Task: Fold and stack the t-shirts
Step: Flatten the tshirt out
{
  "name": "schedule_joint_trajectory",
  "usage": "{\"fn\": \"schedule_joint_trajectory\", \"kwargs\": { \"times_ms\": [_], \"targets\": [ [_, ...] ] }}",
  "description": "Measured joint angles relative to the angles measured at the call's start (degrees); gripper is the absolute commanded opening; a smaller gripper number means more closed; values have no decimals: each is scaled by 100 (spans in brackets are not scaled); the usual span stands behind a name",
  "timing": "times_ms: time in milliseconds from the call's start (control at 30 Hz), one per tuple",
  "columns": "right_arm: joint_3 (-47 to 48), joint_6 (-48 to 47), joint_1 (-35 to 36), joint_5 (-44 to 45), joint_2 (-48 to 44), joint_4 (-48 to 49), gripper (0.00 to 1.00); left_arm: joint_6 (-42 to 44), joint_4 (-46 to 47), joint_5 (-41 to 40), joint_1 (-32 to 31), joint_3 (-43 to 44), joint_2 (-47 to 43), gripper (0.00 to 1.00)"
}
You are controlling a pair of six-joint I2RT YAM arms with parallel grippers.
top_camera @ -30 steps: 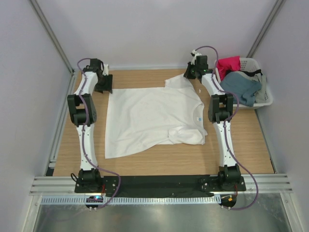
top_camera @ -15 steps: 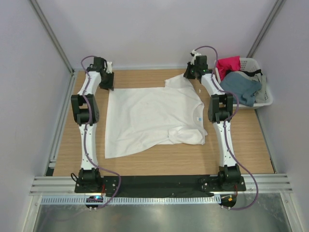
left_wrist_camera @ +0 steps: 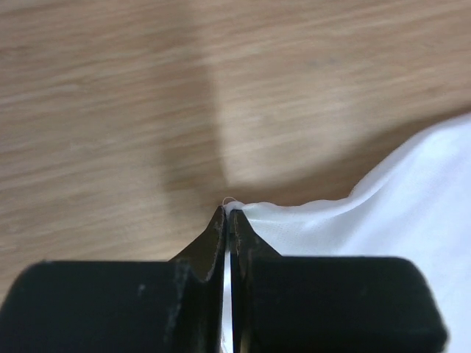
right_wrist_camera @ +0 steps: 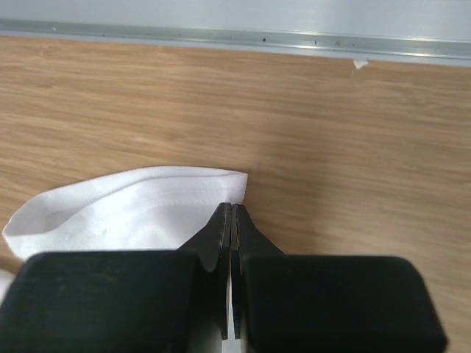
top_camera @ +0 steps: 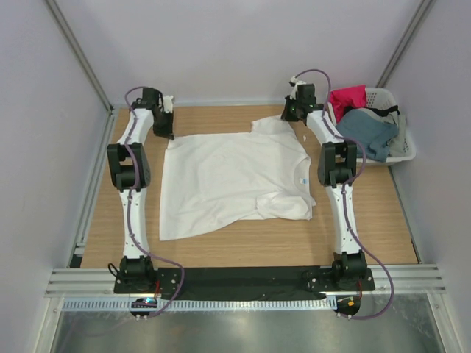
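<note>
A white t-shirt (top_camera: 228,180) lies spread flat on the wooden table, its blue neck label on the right. My left gripper (top_camera: 166,134) is at the shirt's far left corner; the left wrist view shows my left gripper (left_wrist_camera: 228,212) shut on that corner of white cloth (left_wrist_camera: 383,213). At the far right sleeve, my right gripper (top_camera: 289,116) is low on the table. The right wrist view has my right gripper (right_wrist_camera: 232,207) shut on the sleeve's hem (right_wrist_camera: 132,202). A slate blue t-shirt (top_camera: 368,131) and a red-pink t-shirt (top_camera: 347,97) sit bunched in the basket.
The white slotted basket (top_camera: 409,147) stands at the back right corner, just right of my right arm. A metal rail (right_wrist_camera: 221,37) runs along the table's far edge. Grey walls close in the table on the left, back and right.
My left gripper has closed onto the shirt's far left corner after shifting slightly right. The right gripper and the rest of the shirt have stayed put.
</note>
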Motion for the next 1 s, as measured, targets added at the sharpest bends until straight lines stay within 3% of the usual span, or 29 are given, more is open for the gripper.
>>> {"fn": "schedule_joint_trajectory", "kwargs": {
  "times_ms": [267, 500, 767, 1000],
  "targets": [
    [-778, -212, -31, 90, -1436, -542, 1, 142, -398, 525, -4, -758, -1513, 0],
    [-2085, -374, -109, -9, -4225, -629, 1, 376, -619, 907, -4, -1366, -3729, 0],
    [-3668, -411, -44, -210, -7423, -901, 1, 538, -1169, 1266, -4, -2249, -5569, 0],
    [-3862, -835, 26, -350, -9300, -1971, 1, 601, -1425, 1440, -4, -2371, -7350, 0]
  ]
}}
